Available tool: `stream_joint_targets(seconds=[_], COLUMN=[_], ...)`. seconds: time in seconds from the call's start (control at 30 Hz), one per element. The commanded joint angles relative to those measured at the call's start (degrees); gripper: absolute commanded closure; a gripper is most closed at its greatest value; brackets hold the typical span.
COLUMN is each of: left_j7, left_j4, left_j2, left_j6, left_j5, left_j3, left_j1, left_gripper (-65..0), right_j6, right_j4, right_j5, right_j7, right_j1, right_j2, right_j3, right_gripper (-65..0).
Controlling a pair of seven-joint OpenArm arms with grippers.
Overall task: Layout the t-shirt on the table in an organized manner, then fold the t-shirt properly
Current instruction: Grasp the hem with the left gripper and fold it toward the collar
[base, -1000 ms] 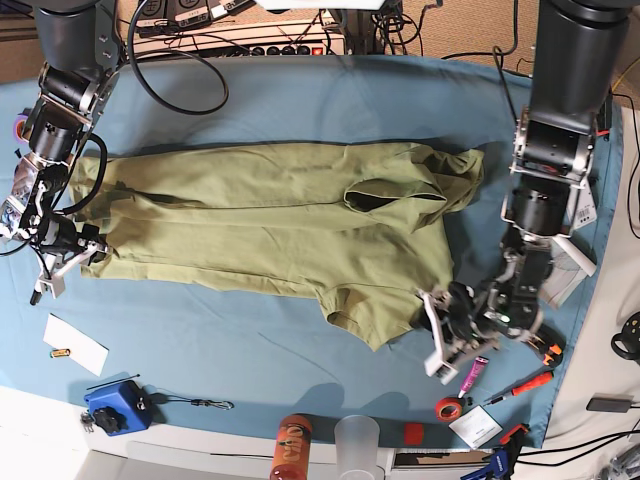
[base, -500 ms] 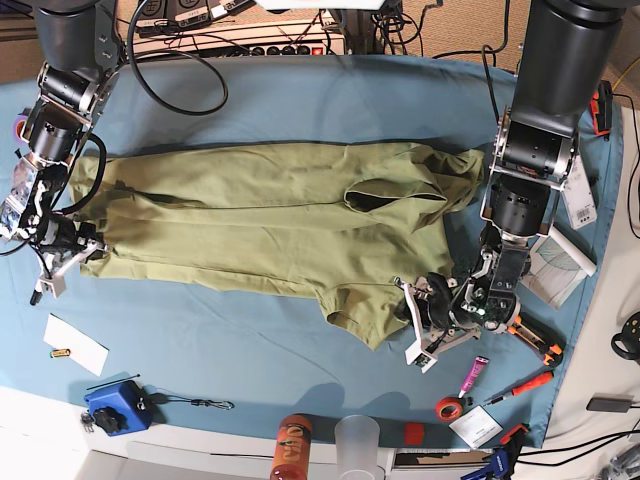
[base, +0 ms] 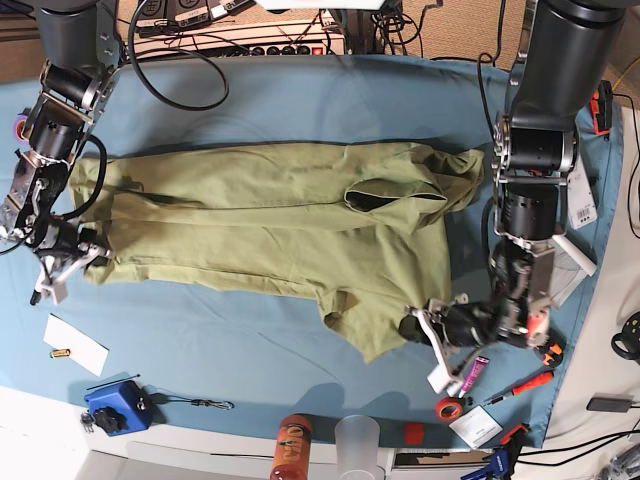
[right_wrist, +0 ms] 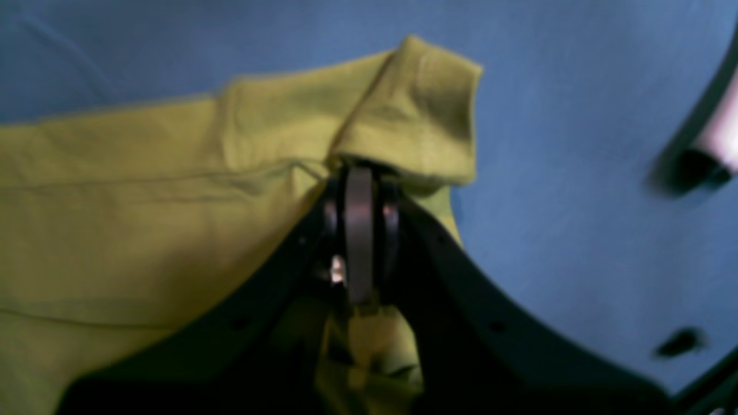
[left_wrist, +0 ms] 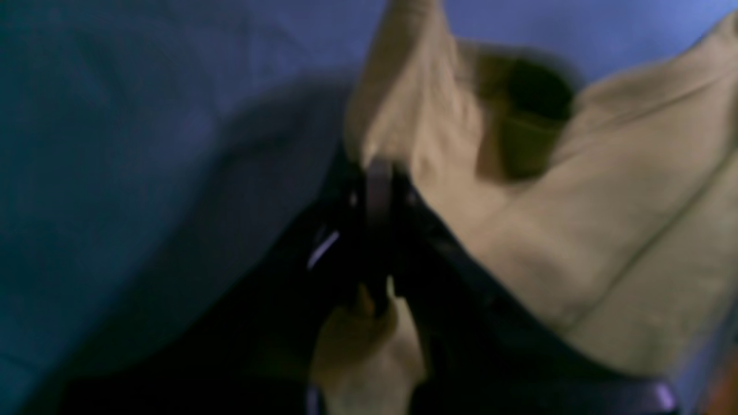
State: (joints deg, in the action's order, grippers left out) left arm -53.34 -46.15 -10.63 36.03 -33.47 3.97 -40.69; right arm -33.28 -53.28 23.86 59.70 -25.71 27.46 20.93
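I see the shirt [base: 280,235] lying across the middle of the table [base: 300,100], long axis running left to right in the base view. The collar opening faces the right side of that view, the hem the left. One sleeve sticks out toward the near edge, and the other is bunched at the far right corner of the cloth. The body is partly doubled over itself, with long creases along its length.

My left gripper [base: 420,328] is low at the near sleeve. In the left wrist view its jaws are pressed together on a pinch of shirt [left_wrist: 605,230] fabric at the left gripper [left_wrist: 377,167], though the picture is blurred. My right gripper [base: 88,252] sits at the hem corner on the base view's left. The right wrist view shows the right gripper [right_wrist: 360,173] clamped on a folded corner of the shirt [right_wrist: 144,202], which stands up over the jaws.

For room, the far half of the table is bare cloth right up to its curved edge. The near strip is tighter: a white card [base: 75,344], a blue box [base: 112,405], an orange bottle [base: 291,447] and a clear cup [base: 357,442] stand along it. Small tools [base: 520,385] crowd the near right corner, just beside my left gripper.
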Motion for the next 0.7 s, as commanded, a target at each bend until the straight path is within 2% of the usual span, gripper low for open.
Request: stream_joint_targets(seconds=[0.0,0.1,0.2,0.27,0.37,0.5,0.67], left_j7=[-1.05,-8.57,-16.57,-20.74,-25.53,-26.66,-26.66], left_j4=[-1.4,-1.64,-1.66,-1.7,-1.77,-1.84,-2.82], left_j2=[-0.2,-0.22,-0.33,-0.76,-1.92,-3.78,-5.62], left_j6=[1.4,3.06,3.04,3.04,3.02,2.82,2.84], left_j5=[-3.15,-10.43,-17.73,-22.97,-30.56,-39.21,-44.83], left_j3=[1.97,6.82,10.01,10.86,10.95,10.95,10.95], left_j1=[-2.01,-1.99,-1.66,-1.05,0.44,2.62,5.11], left_gripper=[0.0,0.0,0.0,0.0,0.0,0.0,0.0], right_j6=[-0.35,-0.57,-2.58,-3.65,-4.31,-4.42,-4.42], right_j4=[-1.97,-4.7,-6.93,-7.76,-10.14,-17.66,-28.3], right_j5=[0.98,1.55,5.77,9.07,11.87,13.46,15.69], right_j7=[-0.55,0.9,4.07,6.25,6.58,6.82,7.15], right_j1=[-1.6,-1.57,-1.55,-1.4,0.81,6.97,15.06], right_j2=[1.29,1.29,1.27,1.29,1.29,1.25,1.27], right_j3=[0.17,0.17,0.17,0.17,0.28,2.51,7.39], right_gripper=[0.0,0.0,0.0,0.0,0.0,0.0,0.0])
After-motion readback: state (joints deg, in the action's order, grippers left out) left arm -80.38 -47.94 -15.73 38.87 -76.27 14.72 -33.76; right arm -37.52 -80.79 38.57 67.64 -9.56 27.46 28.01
